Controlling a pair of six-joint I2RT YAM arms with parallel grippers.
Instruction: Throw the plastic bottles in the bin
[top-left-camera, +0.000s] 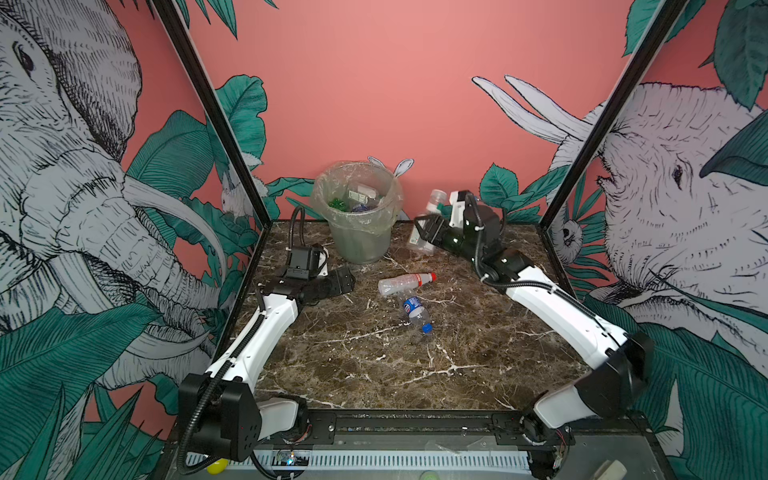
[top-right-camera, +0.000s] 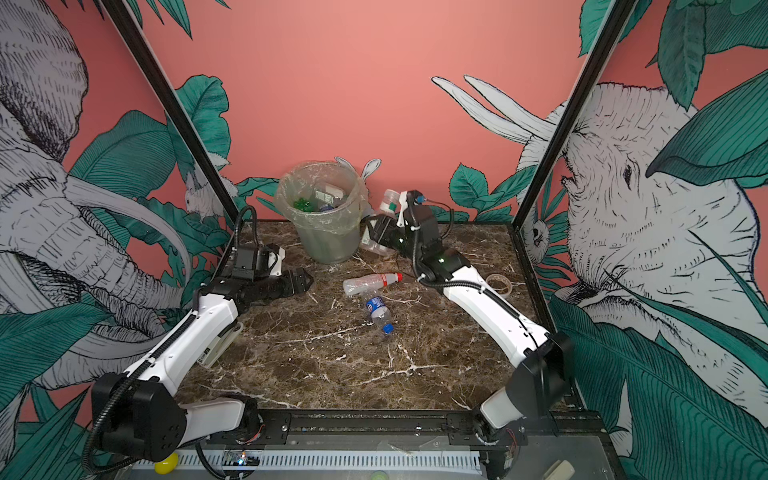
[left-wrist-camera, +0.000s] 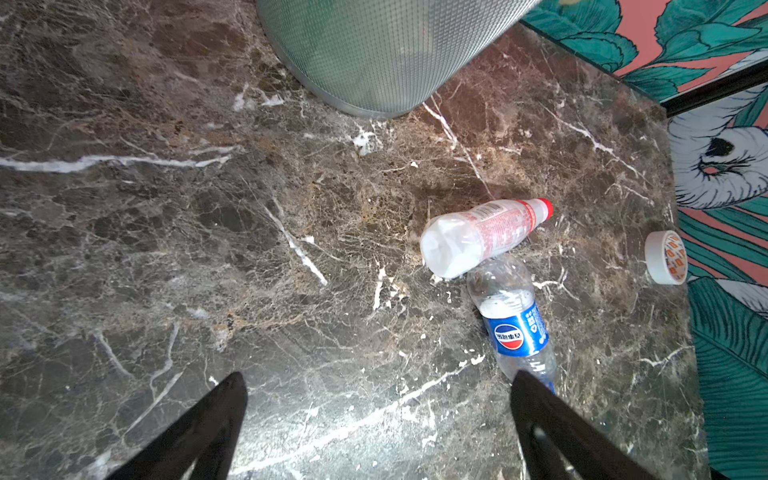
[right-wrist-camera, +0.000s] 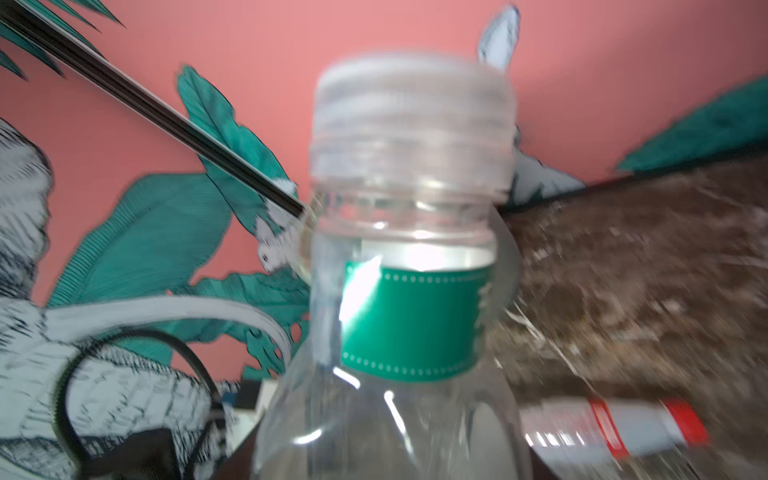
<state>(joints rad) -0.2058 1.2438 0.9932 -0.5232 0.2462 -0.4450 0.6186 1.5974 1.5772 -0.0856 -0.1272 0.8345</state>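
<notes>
R gripper (top-left-camera: 424, 232), upper centre in both top views, has its jaws partly closed on a clear bottle (top-left-camera: 435, 198) w/ white cap and green label. It is tilted, cap up, just right of the bin (top-left-camera: 359, 245). L gripper (left-wrist-camera: 379, 377), left of centre, is spread fully and has nothing in it. At centre of the marble table (top-left-camera: 374, 365) lie the red-cap bottle (top-left-camera: 405, 282) and the blue-label bottle (top-left-camera: 415, 311), touching. Several more bottles are inside the bin.

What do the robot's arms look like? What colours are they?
The left arm and the right arm both have smooth white shells with chunky black joints. A ribbed black cable runs along each. The jaws are black and pointed.
</notes>
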